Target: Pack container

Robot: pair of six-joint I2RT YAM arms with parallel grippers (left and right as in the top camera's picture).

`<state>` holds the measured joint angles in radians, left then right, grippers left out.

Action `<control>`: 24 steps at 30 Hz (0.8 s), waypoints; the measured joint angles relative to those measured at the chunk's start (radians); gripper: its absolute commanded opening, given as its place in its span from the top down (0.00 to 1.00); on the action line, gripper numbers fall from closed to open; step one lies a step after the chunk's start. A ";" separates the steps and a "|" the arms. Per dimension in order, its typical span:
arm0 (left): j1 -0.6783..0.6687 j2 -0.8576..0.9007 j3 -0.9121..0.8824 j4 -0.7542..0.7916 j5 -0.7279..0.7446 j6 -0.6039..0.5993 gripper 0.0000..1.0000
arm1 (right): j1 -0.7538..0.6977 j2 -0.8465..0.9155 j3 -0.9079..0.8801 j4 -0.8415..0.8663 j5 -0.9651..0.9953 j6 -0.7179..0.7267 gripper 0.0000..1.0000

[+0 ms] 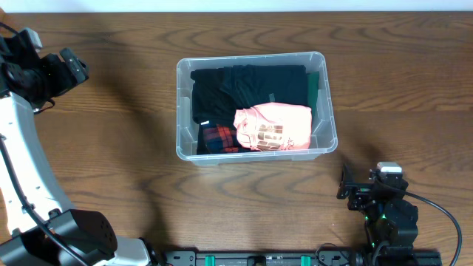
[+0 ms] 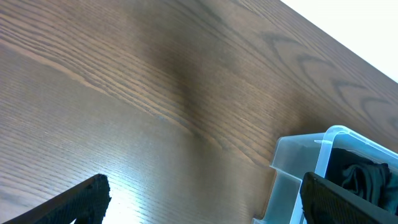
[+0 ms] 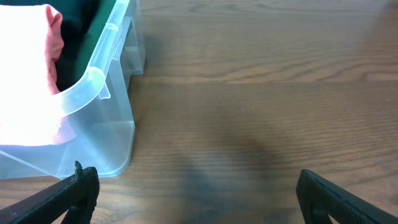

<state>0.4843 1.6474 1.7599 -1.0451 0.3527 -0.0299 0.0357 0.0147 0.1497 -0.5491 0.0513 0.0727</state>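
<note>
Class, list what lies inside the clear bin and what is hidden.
In the bin: black clothes, a pink garment on top, a red plaid piece, a green item. Anything beneath them is covered.

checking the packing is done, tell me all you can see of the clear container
The container is a clear plastic rectangular bin with rounded corners and a raised rim, standing upright and lidless on the wooden table. It holds folded black garments, a pink top and a red plaid piece. Nothing else touches it.
</note>
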 measured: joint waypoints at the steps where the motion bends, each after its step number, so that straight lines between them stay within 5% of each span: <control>1: 0.000 0.000 0.000 0.000 0.000 0.000 0.02 | 0.000 0.000 0.000 0.000 0.000 0.000 0.01; 9: 0.000 -0.005 0.000 0.033 0.014 0.039 0.02 | 0.000 0.000 0.000 0.000 0.000 0.000 0.01; 24: -0.057 -0.308 -0.004 0.054 0.068 0.396 0.02 | 0.000 0.000 0.000 0.000 0.000 0.000 0.01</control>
<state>0.4274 1.3392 1.7561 -0.9913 0.4202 0.3660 0.0357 0.0147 0.1497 -0.5491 0.0513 0.0731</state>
